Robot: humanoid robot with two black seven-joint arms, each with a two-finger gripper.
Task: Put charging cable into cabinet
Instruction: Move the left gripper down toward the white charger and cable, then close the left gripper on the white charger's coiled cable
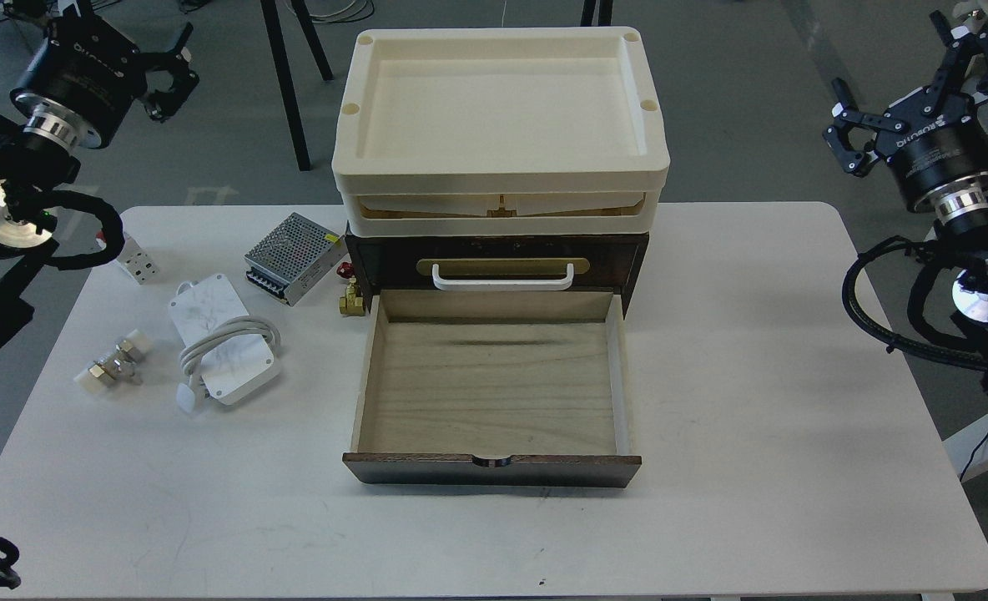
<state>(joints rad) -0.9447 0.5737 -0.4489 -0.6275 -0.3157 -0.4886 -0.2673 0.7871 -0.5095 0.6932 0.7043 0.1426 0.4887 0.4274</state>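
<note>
Nearest the viewer, the lower drawer (494, 384) of the cabinet (494, 250) stands pulled fully out over the desk (753, 434); its pale wood floor is bare, and its dark front panel faces the near edge. To its left, well apart from the drawer wall, lies the charging cable (223, 338): a flat white adapter with its grey-white cord looped round the middle and the plug resting at its near-left corner. Further left sits one small metal fitting (113, 363). Beyond the adapter lie a silver perforated power-supply box (295, 257), a small white block (135, 259) and a brass valve (352, 299), the valve just beside the cabinet's left face. A cream tray (501, 125) rests on the cabinet top.

At the far corners both arms hang raised, clear of the desk. The left claw (168, 79) and the right claw (857, 138) each show fingers spread, holding nothing.

The step in hand appears to be the first reach. The left arm is the nearer. A grasp across the adapter's short width, over the cord loop, would likely keep cord and plug gathered. Carry it high enough to clear the drawer's left wall, then lower it flat.
</note>
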